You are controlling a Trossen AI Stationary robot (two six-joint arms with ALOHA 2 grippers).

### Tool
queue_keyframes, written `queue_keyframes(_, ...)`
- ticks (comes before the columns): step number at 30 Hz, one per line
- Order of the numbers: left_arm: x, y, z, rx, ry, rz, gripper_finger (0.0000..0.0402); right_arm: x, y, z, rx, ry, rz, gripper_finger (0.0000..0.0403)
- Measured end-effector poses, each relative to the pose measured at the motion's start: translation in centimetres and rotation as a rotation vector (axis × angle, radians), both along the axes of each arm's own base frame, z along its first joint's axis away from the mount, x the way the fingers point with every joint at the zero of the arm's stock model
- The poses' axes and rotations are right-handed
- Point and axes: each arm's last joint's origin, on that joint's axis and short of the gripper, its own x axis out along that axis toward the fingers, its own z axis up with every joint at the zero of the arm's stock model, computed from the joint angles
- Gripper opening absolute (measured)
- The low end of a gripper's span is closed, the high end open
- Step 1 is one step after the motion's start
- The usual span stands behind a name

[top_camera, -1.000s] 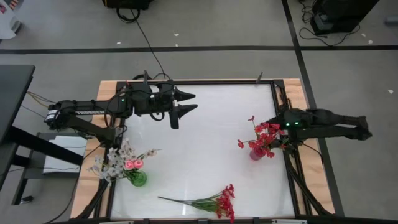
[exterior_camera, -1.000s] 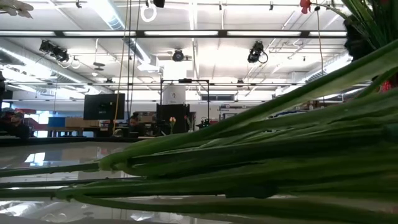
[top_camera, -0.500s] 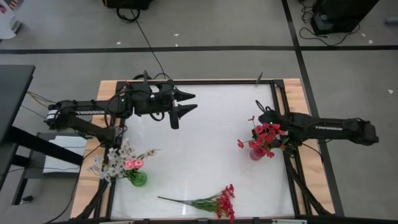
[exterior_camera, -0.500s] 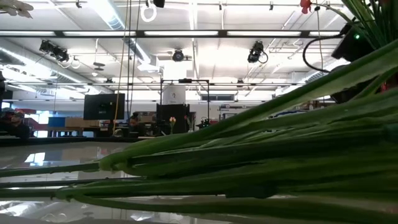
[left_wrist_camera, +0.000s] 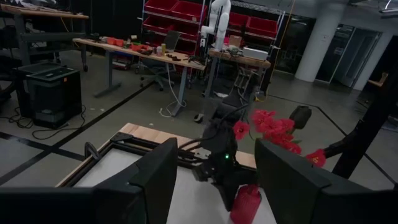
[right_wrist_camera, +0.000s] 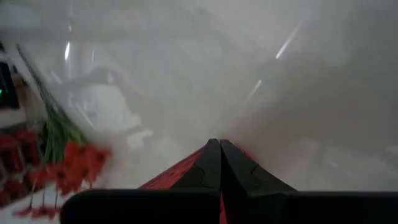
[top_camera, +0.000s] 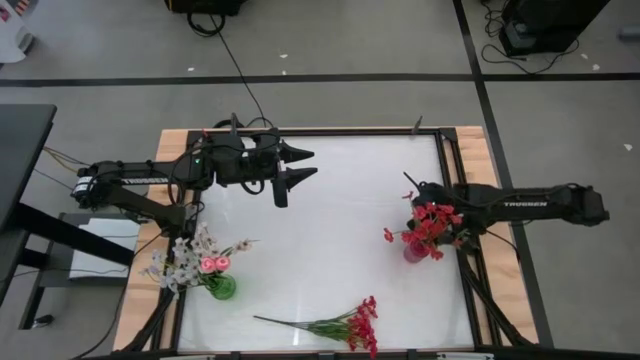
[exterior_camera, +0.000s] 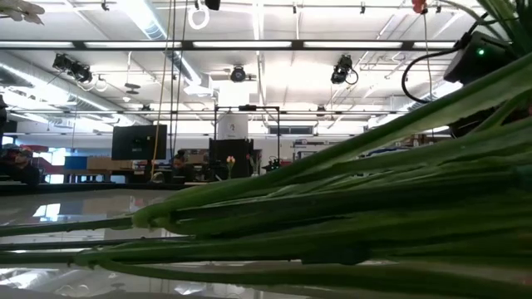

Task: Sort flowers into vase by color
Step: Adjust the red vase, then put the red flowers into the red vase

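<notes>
Table [top_camera: 330,230], white top, centre of the high view; red vase [top_camera: 413,247] at right, holding red blossom sprays [top_camera: 430,222]; green vase [top_camera: 222,287] at lower left, holding white sprig [top_camera: 182,258] and pink rosebuds [top_camera: 210,264]; loose bunch of red flowers [top_camera: 345,322] lying at lower centre, stems leftward. Right gripper [top_camera: 411,186] low beside the red vase, jaws closed together, nothing held. Left gripper [top_camera: 305,164] at upper centre-left, jaws parted, empty, well apart from all flowers.
</notes>
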Motion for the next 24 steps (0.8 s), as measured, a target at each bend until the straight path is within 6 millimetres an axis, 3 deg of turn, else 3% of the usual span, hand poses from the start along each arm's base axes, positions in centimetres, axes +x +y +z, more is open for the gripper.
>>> queue_keyframes(19, 0.0, 0.0, 0.0, 0.000, 0.000, 0.000, 0.0220, 0.3, 3.2, 0.2, 0.173, 0.024, 0.234, 0.0005)
queue_keyframes(24, 0.0, 0.0, 0.0, 0.000, 0.000, 0.000, 0.0220, 0.8, 2.8, 0.7, 0.023, -0.006, 0.118, 0.0029)
